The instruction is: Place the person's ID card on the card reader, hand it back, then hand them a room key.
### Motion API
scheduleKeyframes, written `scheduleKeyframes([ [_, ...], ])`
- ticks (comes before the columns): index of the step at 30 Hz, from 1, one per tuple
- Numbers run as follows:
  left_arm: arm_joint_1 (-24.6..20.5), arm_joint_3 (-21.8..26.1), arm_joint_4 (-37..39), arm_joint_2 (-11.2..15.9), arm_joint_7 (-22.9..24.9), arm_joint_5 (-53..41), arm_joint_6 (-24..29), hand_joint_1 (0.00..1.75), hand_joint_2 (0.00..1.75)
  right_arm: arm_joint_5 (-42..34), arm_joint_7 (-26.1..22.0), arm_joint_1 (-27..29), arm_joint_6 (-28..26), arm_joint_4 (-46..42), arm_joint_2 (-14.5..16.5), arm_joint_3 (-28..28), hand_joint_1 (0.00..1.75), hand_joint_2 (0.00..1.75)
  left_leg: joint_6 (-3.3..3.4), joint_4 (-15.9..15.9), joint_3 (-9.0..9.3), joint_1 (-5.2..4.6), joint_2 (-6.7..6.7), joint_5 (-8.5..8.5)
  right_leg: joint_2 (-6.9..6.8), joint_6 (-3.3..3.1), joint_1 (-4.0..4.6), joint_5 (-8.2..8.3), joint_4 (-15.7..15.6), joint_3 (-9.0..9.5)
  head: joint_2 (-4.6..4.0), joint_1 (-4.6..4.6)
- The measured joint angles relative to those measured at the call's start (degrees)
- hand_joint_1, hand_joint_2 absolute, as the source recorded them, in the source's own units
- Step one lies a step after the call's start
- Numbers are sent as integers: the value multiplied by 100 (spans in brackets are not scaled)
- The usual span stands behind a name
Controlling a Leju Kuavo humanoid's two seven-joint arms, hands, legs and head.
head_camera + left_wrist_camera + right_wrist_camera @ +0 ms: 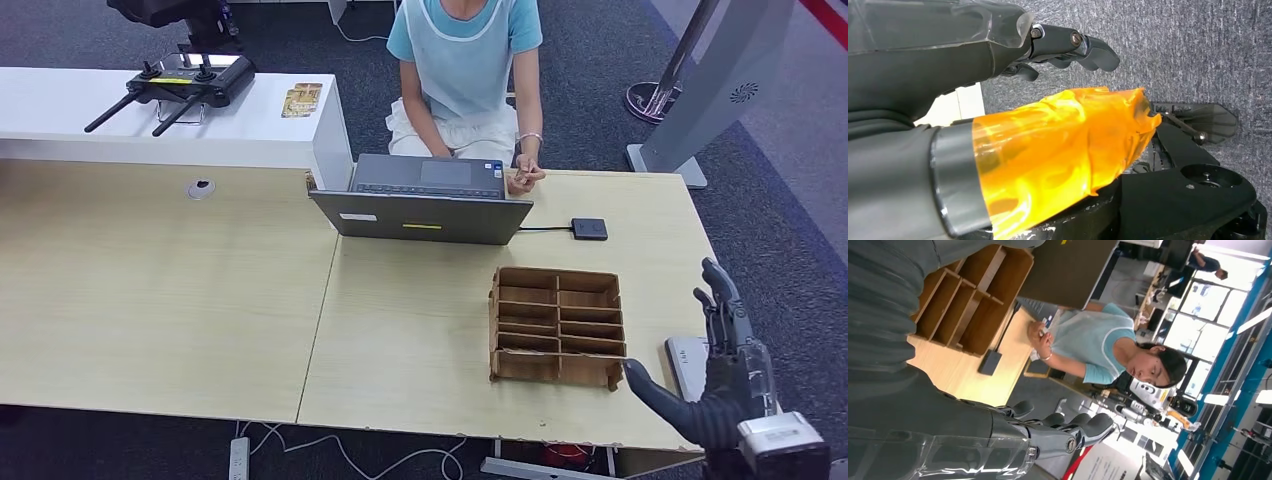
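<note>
Presumably the ID card is what the person's hand (524, 178) pinches by the laptop (425, 212), too small to tell; thin, stiff, light and slick, best pinched across its edges; right hand (722, 372) spread empty beside the wooden organizer (556, 325); left hand (1068, 47) hangs open, holding nothing.

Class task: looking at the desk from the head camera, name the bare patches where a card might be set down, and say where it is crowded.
Free: the wide left desk top, bare apart from a round grommet; the strip between the laptop and the wooden organizer; the corner around the small black card reader. Crowded: the near right edge, where the right hand sits beside the organizer.
</note>
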Motion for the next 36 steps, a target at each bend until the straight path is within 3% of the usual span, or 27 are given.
scheduleKeyframes([
  [7,-1,0,0,-2,15,-11,2,0,0,1273,219,171,-628,-51,50,118,0,175,0,0,0,0,1,0,0,0,0,0,0,0,1,0],
  [18,-2,0,0,-4,25,-56,-8,0,0,2665,784,342,-1228,-63,42,472,0,175,0,0,0,0,3,0,1,0,0,0,0,0,1,-1],
  [29,-10,0,0,-10,70,-67,-8,0,0,4447,1823,371,-1389,16,-213,921,0,175,0,0,0,0,3,0,1,0,0,0,0,0,-1,-1],
  [36,-14,0,0,-12,86,-67,-8,0,0,4962,2147,344,-1384,138,-369,1101,0,175,0,0,0,0,3,0,1,0,0,0,0,0,-1,-2],
])
